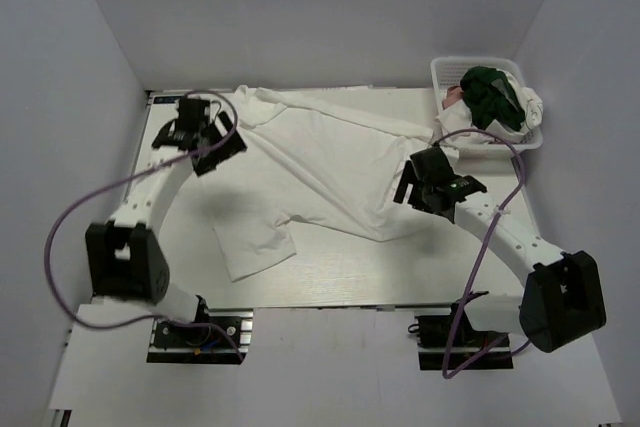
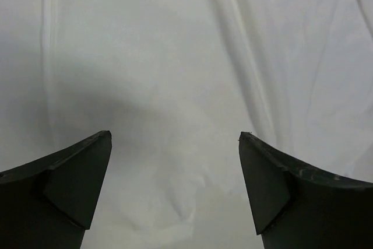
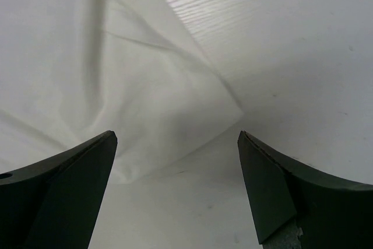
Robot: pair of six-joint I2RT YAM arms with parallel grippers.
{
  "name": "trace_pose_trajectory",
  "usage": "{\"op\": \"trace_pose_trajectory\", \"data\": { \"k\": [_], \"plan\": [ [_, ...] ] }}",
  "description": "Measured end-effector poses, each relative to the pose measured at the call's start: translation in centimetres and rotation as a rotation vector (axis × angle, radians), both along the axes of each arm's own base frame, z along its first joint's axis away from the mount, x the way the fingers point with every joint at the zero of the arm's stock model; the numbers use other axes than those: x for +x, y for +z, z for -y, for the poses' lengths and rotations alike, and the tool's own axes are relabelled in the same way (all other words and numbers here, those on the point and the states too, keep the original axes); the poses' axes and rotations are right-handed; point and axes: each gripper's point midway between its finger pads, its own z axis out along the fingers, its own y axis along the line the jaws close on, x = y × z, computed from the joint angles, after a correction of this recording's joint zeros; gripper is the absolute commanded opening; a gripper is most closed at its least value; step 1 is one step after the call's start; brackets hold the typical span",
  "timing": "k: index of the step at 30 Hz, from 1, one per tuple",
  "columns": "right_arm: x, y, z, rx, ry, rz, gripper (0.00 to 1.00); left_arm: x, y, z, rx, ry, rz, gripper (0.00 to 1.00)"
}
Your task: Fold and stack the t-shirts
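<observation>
A plain white t-shirt [image 1: 330, 167] lies spread and wrinkled across the table, one sleeve reaching toward the front left. My left gripper [image 1: 222, 147] hovers open over its left edge; in the left wrist view the gripper [image 2: 175, 135] has only white cloth [image 2: 175, 56] below it and nothing between its fingers. My right gripper [image 1: 415, 179] stands open over the shirt's right edge. The right wrist view shows this gripper [image 3: 178, 135] above a corner of the shirt [image 3: 145, 86] and bare table [image 3: 291, 56]. More t-shirts, a dark green one [image 1: 490, 97], a pink one [image 1: 454, 95] and a white one [image 1: 530, 107], sit in the basket.
The white lattice basket [image 1: 445, 72] stands at the back right corner of the table. Grey walls close in the left, back and right sides. Purple cables loop beside both arms.
</observation>
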Motion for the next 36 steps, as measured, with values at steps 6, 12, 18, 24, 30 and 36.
{"op": "trace_pose_trajectory", "data": {
  "k": [6, 12, 18, 24, 30, 36],
  "plan": [
    [-1.0, -4.9, 4.7, -0.019, -0.132, -0.125, 0.82, -13.4, -8.7, 1.0, -0.103, 0.024, -0.287, 1.00],
    [-1.5, -8.5, 5.2, 0.036, -0.140, -0.202, 0.60, -26.2, -14.7, 1.6, -0.147, 0.023, -0.639, 1.00],
    [-0.4, -9.3, 4.0, 0.107, -0.099, -0.162, 0.07, -26.0, -13.7, 2.7, -0.188, -0.012, -0.608, 1.00],
    [-5.5, -9.0, 1.6, 0.263, -0.051, -0.220, 0.00, -22.8, -11.3, 3.1, -0.177, -0.041, -0.503, 1.00],
    [-11.4, -4.0, 1.1, 0.345, -0.110, -0.295, 0.46, -21.8, -10.7, 2.8, -0.141, -0.060, -0.488, 1.00],
    [-12.5, -2.0, 3.1, 0.249, -0.186, -0.325, 0.90, -20.0, -9.8, 2.3, -0.094, -0.061, -0.468, 1.00]
  ]
}}
